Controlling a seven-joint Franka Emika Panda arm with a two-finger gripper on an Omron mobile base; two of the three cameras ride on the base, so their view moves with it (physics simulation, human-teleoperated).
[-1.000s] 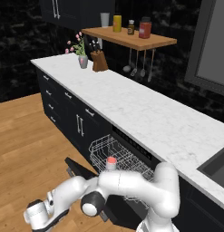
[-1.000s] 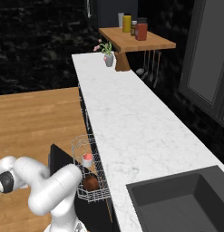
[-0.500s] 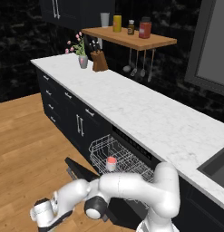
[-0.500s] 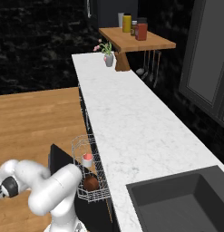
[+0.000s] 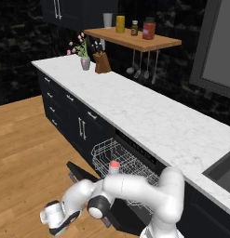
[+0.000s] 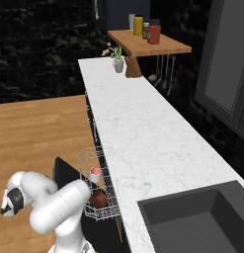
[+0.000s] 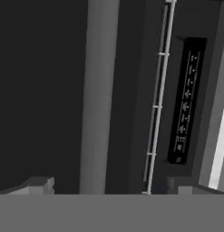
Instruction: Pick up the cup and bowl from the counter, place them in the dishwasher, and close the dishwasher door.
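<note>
The cup (image 5: pixel 114 166) and bowl (image 6: pixel 98 199) sit in the dishwasher (image 6: pixel 96 190) rack; the arm has swung lower toward the floor — jaws spread wide, empty, facing the door handle (image 7: pixel 98 95); the dishwasher door (image 5: pixel 88 179) remains down — closing comes next.

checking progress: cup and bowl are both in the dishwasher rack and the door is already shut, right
Not quite. The cup and bowl do sit in the dishwasher rack, but the dishwasher door is still dropped open, as the left base view shows, with the rack pulled out over it.
</note>
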